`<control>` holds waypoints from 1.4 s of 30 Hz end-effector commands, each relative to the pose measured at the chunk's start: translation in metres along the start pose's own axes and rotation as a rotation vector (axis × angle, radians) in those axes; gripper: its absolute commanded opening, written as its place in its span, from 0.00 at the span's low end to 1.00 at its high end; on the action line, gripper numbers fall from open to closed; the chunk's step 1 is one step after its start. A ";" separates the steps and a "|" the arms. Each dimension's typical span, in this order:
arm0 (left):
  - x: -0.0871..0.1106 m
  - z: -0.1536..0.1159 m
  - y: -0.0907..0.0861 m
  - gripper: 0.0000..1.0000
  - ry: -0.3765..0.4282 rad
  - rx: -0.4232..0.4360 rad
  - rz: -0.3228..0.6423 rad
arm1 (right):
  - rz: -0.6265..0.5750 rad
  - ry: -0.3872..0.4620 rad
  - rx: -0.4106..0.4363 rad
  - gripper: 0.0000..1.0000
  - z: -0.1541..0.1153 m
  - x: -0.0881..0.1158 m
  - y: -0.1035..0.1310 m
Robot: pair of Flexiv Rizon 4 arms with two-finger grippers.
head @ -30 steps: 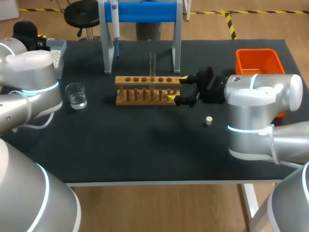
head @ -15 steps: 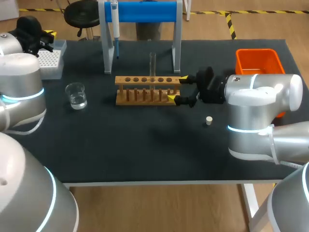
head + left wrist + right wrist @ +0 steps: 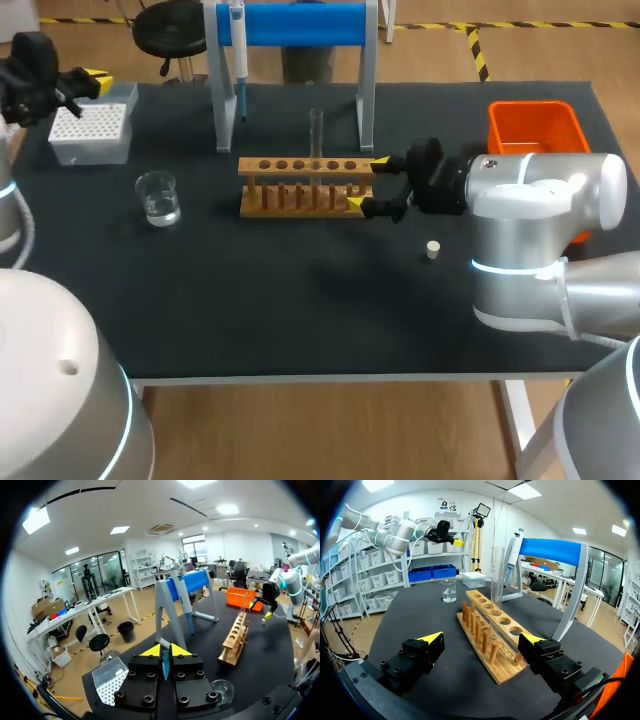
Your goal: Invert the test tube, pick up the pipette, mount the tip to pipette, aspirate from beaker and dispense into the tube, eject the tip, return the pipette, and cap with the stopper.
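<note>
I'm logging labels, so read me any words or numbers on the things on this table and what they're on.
None can be read. The pipette, beaker, wooden rack, tip box and orange bin show no legible print; any markings are too small to tell.

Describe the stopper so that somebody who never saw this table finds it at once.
Start at the wooden test tube rack in the middle of the dark table. Off its right end, past the right gripper and nearer the front edge, sits the stopper. It is the only small cream plug, alone on bare tabletop.
</note>
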State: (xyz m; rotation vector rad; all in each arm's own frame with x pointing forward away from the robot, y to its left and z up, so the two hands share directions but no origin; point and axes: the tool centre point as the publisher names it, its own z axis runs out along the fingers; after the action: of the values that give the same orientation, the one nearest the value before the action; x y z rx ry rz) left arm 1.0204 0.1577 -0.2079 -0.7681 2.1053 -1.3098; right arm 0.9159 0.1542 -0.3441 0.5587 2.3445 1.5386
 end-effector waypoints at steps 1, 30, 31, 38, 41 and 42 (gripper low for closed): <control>-0.002 -0.006 0.000 0.00 0.087 -0.003 0.000 | 0.000 -0.001 -0.003 1.00 0.000 0.000 -0.001; 0.254 -0.013 -0.120 0.00 0.658 -0.095 0.130 | 0.000 -0.001 -0.003 1.00 0.000 0.000 -0.001; 0.259 -0.012 -0.122 0.00 0.654 -0.103 0.136 | 0.000 -0.001 -0.003 1.00 0.000 0.000 -0.001; 0.287 -0.007 -0.131 0.00 0.649 -0.085 0.159 | 0.000 -0.001 -0.003 1.00 0.000 0.000 -0.001; 0.298 -0.002 -0.133 0.00 0.654 -0.083 0.164 | 0.000 -0.001 -0.003 1.00 0.000 0.000 -0.001; 0.301 -0.001 -0.134 0.00 0.654 -0.082 0.165 | 0.000 -0.001 -0.003 1.00 0.000 0.000 -0.001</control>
State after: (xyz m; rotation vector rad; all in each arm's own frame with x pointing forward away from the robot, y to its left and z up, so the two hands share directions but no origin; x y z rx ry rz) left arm 0.8381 -0.0947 -0.1258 -0.1776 2.6782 -1.5314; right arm 0.9159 0.1542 -0.3441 0.5588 2.3445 1.5386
